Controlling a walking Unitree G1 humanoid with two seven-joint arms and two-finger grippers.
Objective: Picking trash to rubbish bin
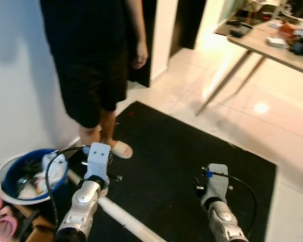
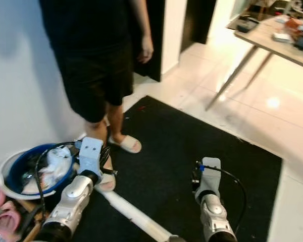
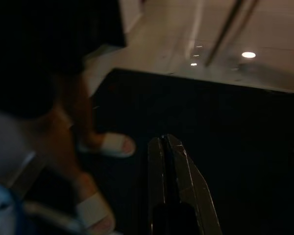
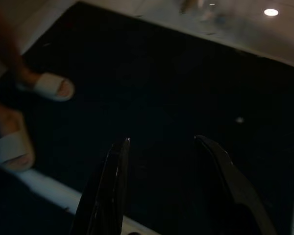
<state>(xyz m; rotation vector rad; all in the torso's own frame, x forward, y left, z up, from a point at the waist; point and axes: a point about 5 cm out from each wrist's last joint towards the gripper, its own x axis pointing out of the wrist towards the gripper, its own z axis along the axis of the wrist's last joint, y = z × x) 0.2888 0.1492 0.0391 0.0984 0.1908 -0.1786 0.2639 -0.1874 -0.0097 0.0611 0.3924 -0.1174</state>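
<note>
The left gripper (image 3: 169, 147) hangs low over a black mat (image 1: 192, 171), its two black fingers pressed together with nothing between them; the right gripper (image 4: 169, 147) hangs beside it over the same mat, fingers spread apart and empty. Just beside the left arm, on its outer side against the white wall (image 1: 15, 75), sits a blue basin (image 1: 15, 169) in a white rim, round and mouth-up, holding crumpled white scraps (image 1: 48, 169). A white pole (image 1: 121, 214) lies on the mat under the left arm, its long axis running slantwise from the basin toward the right arm. Just ahead of the left gripper stands a person in black shorts (image 1: 91, 75) and white slippers (image 1: 121, 148). Beyond the mat, glossy pale floor tiles (image 1: 252, 111) reach a cluttered table (image 1: 272, 48) on slanted legs, far ahead of the right gripper.
</note>
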